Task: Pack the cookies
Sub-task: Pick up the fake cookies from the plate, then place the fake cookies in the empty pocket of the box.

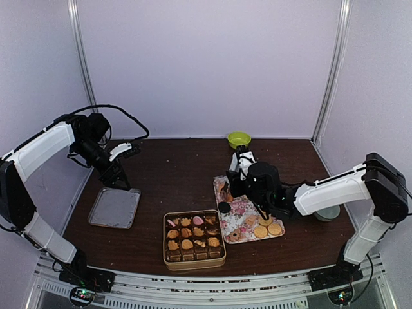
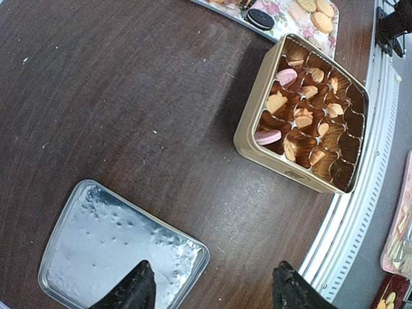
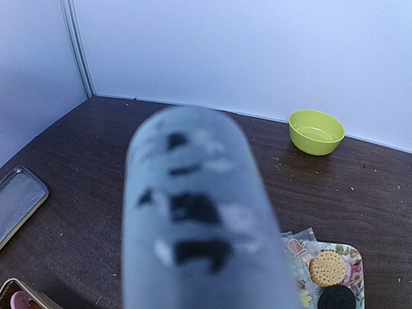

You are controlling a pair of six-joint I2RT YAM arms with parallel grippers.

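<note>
Parks left claw, released and empty, over flat silver metal lid — likely ready to cap square gold tin of small tan and pink cookies. Poises right claw above flowered tray — grip unreadable, more cookies waiting there.

- The cookie tin stands on the table at its near edge, about midway across.
- Paper cups fill the tin in rows; cookies lie in many of them.
- The tin lid lies flat left of the tin, apart from it.
- The patterned tray lies just right of the tin, reaching further back.
- Loose cookies lie on the tray's near right corner; a sandwich cookie lies at its left edge.
- The bowl stands behind the tray, near the back wall.
</note>
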